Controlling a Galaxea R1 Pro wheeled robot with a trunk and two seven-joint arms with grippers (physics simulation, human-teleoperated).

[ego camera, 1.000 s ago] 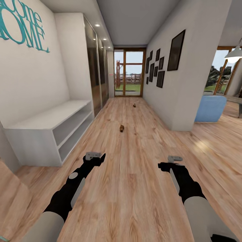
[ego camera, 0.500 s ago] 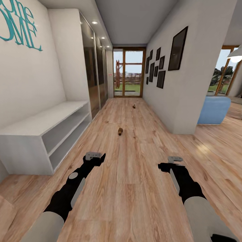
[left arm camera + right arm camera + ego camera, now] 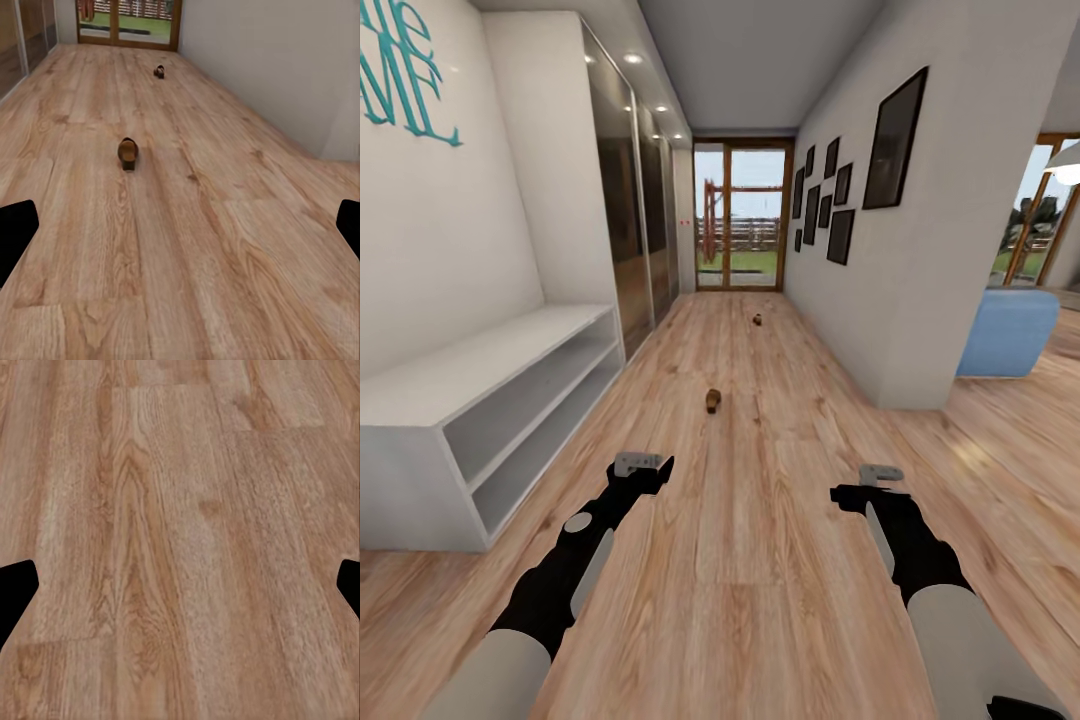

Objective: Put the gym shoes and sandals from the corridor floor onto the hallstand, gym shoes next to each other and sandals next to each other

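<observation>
1. Corridor floor (image 3: 760,560): light brown wood planks with clear grain, running from the robot to a glazed door (image 3: 738,218) at the far end.
2. Near sandal (image 3: 713,400): small, dark brown, lying alone on the floor in mid-corridor, well ahead of both arms. In the left wrist view it shows at (image 3: 127,152), dark strap over a tan insole.
3. Far sandal (image 3: 758,320): a second small brown one further down the corridor, nearer the door and toward the right wall, well apart from the first. Also at (image 3: 159,71); too small for detail.
4. White shelf unit (image 3: 480,410): low, plain, with two open rows, standing against the left wall. Teal letters (image 3: 405,75) hang on the wall above it.
5. Mirrored wardrobe (image 3: 625,200): beyond the shelf unit on the left, under ceiling spotlights.
6. Picture frames (image 3: 830,205): dark, grouped on the right wall.
7. Blue armchair (image 3: 1010,330): past the corner of the right wall.
8. Left gripper (image 3: 645,465): held above bare floor, jaws apart, nothing between them; dark fingertips (image 3: 16,232) sit at both edges of the wrist view.
9. Right gripper (image 3: 865,482): held above bare floor, jaws apart and empty; fingertips (image 3: 15,585) frame plain planks.
</observation>
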